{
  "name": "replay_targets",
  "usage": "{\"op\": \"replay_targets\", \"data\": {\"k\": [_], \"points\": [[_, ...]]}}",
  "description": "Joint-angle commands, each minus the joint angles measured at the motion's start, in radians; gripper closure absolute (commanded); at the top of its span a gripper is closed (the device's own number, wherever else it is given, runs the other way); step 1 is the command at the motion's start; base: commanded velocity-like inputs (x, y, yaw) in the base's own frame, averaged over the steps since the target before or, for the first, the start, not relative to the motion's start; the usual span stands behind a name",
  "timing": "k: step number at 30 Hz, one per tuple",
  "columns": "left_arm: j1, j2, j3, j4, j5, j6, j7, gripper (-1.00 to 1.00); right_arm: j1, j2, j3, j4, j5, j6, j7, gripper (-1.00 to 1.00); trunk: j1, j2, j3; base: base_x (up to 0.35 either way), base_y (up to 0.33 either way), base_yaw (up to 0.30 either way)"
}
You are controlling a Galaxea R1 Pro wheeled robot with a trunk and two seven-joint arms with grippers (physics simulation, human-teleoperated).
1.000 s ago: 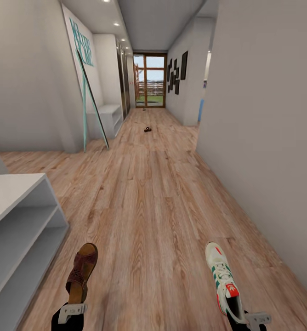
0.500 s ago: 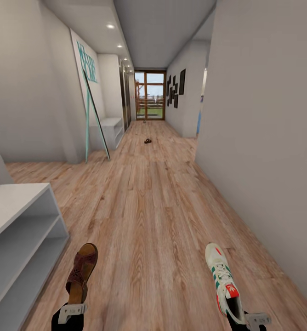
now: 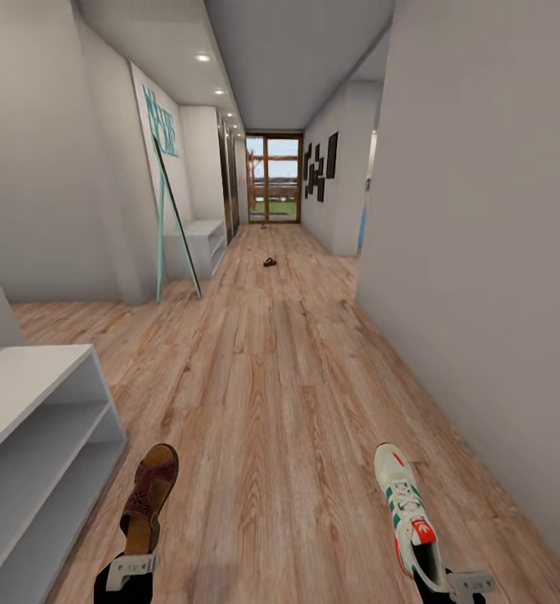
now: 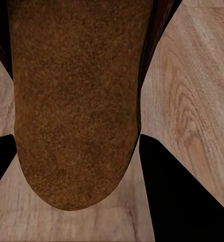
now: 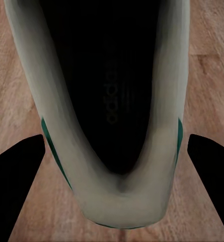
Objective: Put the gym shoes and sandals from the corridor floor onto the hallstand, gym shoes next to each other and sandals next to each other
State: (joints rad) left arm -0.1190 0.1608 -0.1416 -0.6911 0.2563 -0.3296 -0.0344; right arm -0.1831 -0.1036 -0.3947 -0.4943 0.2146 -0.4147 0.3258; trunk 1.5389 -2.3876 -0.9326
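Observation:
My left gripper (image 3: 135,555) is shut on the heel of a dark brown sandal (image 3: 150,495), toe pointing ahead, held above the corridor floor (image 3: 272,377). In the left wrist view its tan footbed (image 4: 76,101) lies between the black fingers (image 4: 184,201). My right gripper (image 3: 449,579) is shut on the heel of a white gym shoe (image 3: 404,507) with green stripes; its opening (image 5: 112,101) shows in the right wrist view. A second sandal (image 3: 269,262) lies far down the corridor. The low pale unit with two open compartments (image 3: 28,419) at my left looks like the hallstand.
A grey wall (image 3: 481,252) runs close along my right. Down the left side a teal-framed panel (image 3: 167,193) leans by another low white unit (image 3: 198,239). A small dark thing (image 3: 263,225) lies near the glass door (image 3: 274,178) at the corridor's end.
The whole picture has slid downward and the far door has shrunk a little, so the camera has moved. Both grippers keep their shoes in the same place in the view.

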Motion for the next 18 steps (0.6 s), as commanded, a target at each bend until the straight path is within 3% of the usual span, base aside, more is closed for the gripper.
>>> {"op": "replay_targets", "data": {"k": [1, 8, 18], "points": [[-0.001, 0.001, -0.004, 0.001, 0.008, -0.003, -0.002, 1.0, -0.001, 0.001, -0.009, 0.0, 0.009, -0.004, 0.007, 1.0, 0.0, 0.0, -0.001, 0.0, 0.0, 0.0], [-0.001, 0.001, -0.004, -0.001, 0.008, -0.003, -0.003, 1.0, -0.001, 0.002, -0.007, 0.0, 0.009, -0.004, 0.006, 1.0, 0.0, 0.0, -0.001, 0.0, 0.0, 0.028], [-0.001, 0.0, -0.005, -0.001, 0.008, -0.003, -0.002, 1.0, -0.001, 0.002, -0.008, 0.0, 0.008, -0.004, 0.006, 1.0, 0.0, 0.0, -0.008, 0.0, -0.054, 0.208]]}}
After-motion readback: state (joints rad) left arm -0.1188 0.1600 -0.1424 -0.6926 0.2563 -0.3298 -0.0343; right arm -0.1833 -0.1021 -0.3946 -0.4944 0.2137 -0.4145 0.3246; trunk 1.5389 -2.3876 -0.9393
